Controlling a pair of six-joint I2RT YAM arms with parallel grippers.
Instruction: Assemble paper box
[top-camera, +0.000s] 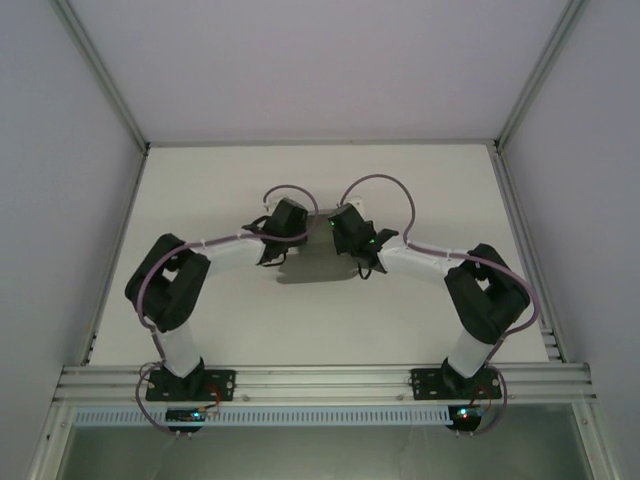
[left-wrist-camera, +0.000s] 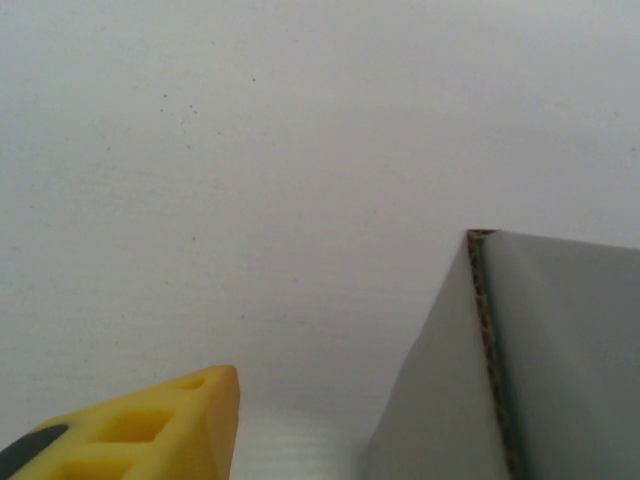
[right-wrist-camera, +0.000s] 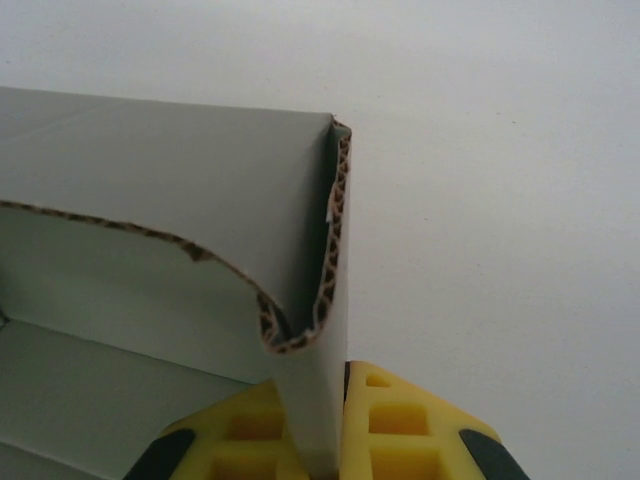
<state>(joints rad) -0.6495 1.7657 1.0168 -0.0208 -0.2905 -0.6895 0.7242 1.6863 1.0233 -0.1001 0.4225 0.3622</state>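
While both arms were stretched toward the middle of the white table (top-camera: 300, 330), the right gripper (right-wrist-camera: 330, 425) pinched one wall of the paper box (right-wrist-camera: 180, 200).

From the right wrist, the grey corrugated wall stood upright between the yellow fingers (right-wrist-camera: 400, 425), which pressed on it from either side, so the jaws were nearly together with only the cardboard's thickness between them. A curved, rough cut edge ran across the neighbouring panel, and an inner face of the box showed at lower left. From the left wrist, a corner of the paper box (left-wrist-camera: 560, 360) rose at lower right, apart from the single yellow finger (left-wrist-camera: 150, 430) at lower left. The left gripper (top-camera: 278, 240) was half open and held nothing. From above, the two grippers hung close together over the table's centre.
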